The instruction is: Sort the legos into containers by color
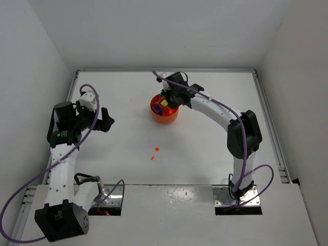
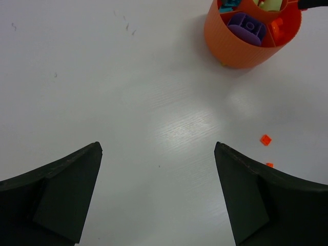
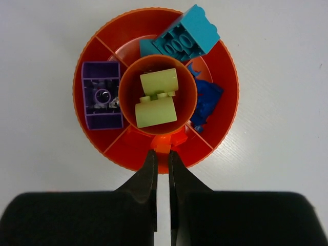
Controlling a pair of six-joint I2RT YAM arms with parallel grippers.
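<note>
The white bench (image 1: 205,148) fills the top view, with both arms reaching out over it. The left arm bends over the left side; its pincer (image 2: 156,154) gapes wide and holds nothing, and only the two dark fingertips show in its wrist view, the rest cut off by the frame. The right arm curves to the far middle, where its pincer (image 3: 162,154) hangs over the right edge of the round orange dish (image 3: 225,128), hiding much of the dish from the top camera. Its fingers are drawn almost together, pinching a small orange bit (image 3: 162,143) right above the near right compartment; orange on orange, the bit's outline is hard to make out. In the dish, a cyan brick (image 3: 187,36) leans in the far compartment and juts past the rim. A purple brick (image 3: 101,96) fills the left compartment. Lime green bricks (image 3: 156,100) sit in the central cup, seemingly two stacked or touching. Dark blue bricks (image 3: 207,100) lie jumbled in the far right compartment, their number unclear. Two loose orange bits (image 1: 157,149) (image 1: 152,157) lie on the bench well clear of the dish, toward the arms; in the left wrist view one is partly hidden behind a finger.
</note>
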